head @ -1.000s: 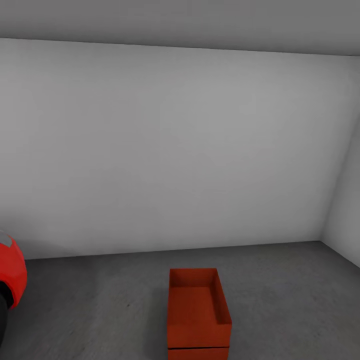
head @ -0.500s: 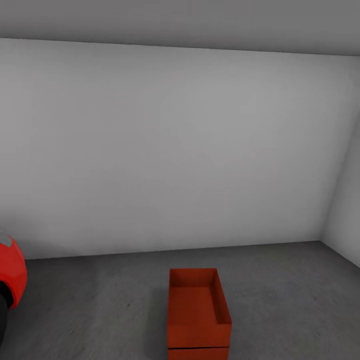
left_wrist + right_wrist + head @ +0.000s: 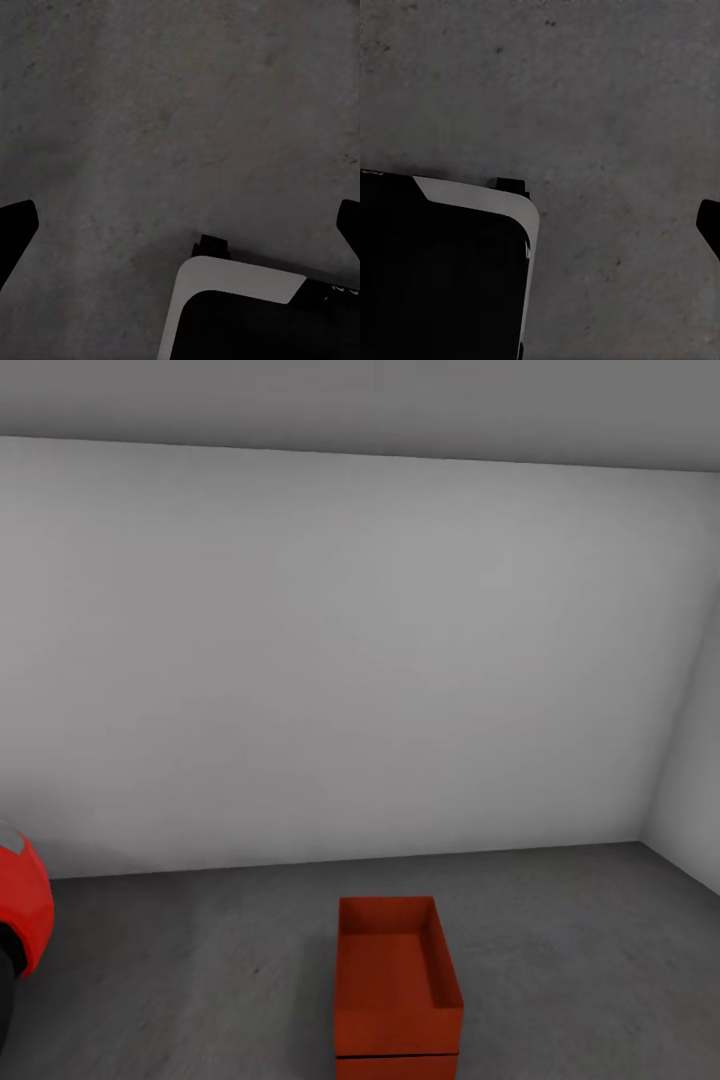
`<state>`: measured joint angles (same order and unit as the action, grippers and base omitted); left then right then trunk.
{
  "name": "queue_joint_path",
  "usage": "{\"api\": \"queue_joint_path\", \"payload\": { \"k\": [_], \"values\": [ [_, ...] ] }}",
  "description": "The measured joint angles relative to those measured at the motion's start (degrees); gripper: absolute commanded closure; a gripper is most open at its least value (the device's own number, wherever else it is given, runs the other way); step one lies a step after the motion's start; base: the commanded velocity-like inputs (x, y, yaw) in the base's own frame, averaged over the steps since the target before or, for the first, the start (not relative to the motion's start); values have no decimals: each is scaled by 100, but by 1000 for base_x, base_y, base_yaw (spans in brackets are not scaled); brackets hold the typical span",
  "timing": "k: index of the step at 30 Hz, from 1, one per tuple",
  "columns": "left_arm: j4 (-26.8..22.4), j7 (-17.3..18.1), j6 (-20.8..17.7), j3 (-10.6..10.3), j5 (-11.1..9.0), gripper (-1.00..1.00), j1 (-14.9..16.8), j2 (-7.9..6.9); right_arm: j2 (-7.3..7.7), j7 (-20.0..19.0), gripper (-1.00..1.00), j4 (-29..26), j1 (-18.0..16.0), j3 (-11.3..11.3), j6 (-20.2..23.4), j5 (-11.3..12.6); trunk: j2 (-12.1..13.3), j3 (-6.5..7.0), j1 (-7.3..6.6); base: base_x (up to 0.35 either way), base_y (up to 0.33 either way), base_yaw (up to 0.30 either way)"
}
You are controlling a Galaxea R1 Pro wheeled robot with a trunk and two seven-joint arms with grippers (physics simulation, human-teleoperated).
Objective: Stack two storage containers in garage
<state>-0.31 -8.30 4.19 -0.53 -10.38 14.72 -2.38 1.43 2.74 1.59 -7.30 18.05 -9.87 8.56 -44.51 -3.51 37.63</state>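
1. Upper orange-red open-topped storage container (image 3: 397, 972) sits stacked on its twin (image 3: 396, 1067), on the dark grey concrete floor (image 3: 560, 960).
2. Left gripper (image 3: 180, 229): fingers spread wide, empty.
3. Right gripper: one fingertip (image 3: 709, 225) visible, can't tell.

One orange-red, open-topped rectangular storage container (image 3: 397, 970) sits squarely stacked on its twin (image 3: 396, 1067), on the dark grey concrete floor (image 3: 560, 960).

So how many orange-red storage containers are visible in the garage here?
2, stacked on the floor: the upper container sits on the lower container, whose front strip alone shows at the head view's bottom edge.
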Motion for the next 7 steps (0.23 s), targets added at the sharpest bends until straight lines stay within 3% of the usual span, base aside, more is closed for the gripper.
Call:
{"api": "queue_joint_path", "payload": {
  "k": [7],
  "values": [
    [0, 0, 0, 0, 0, -100, 0, 0, 0, -2, -100, 0, 0, 0, -2, 1, 0, 0, 0, 0, 0, 0]
  ]
}}
